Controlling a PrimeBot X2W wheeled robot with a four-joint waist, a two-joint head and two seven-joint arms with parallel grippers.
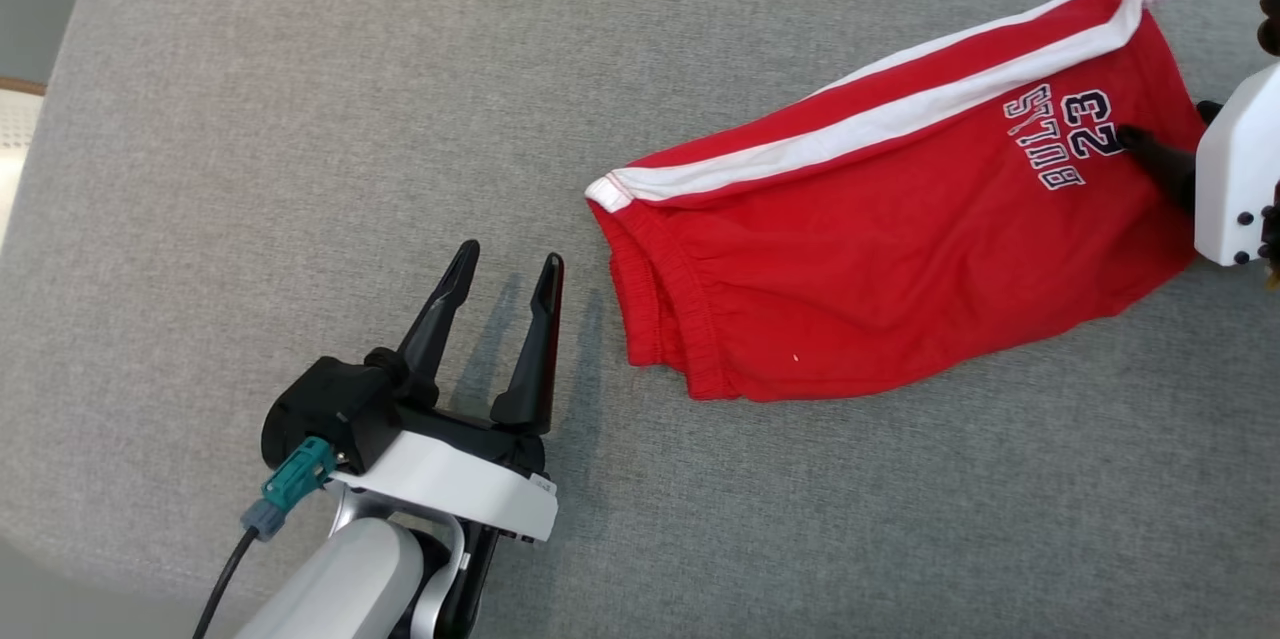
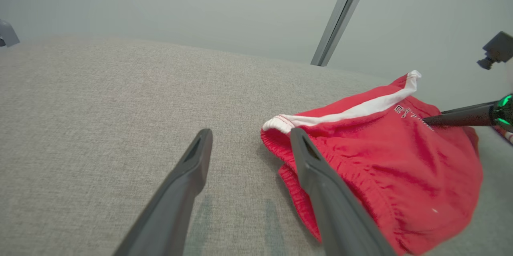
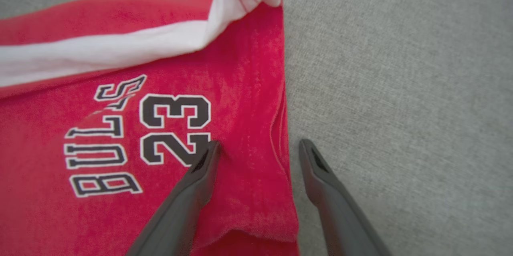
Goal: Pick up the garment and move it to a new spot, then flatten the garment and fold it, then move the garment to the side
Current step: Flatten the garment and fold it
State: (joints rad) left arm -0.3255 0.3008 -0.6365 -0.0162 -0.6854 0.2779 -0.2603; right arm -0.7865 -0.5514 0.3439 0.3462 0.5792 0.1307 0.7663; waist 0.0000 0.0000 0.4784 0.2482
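Garment (image 1: pixel 880 269) lies on grey surface (image 1: pixel 300 119), left pincer (image 1: pixel 510 252) spread just beside.

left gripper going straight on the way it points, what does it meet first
Likely nothing but the grey surface: the left gripper points just past the waistband corner of the red shorts. The finger nearer them might brush it; depth is unclear.

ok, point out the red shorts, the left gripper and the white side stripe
red shorts (image 1: pixel 880 289), head view, plain red front panel.
left gripper (image 1: pixel 510 252), head view, midway between its open fingertips.
white side stripe (image 1: pixel 900 111), head view, stripe's middle.
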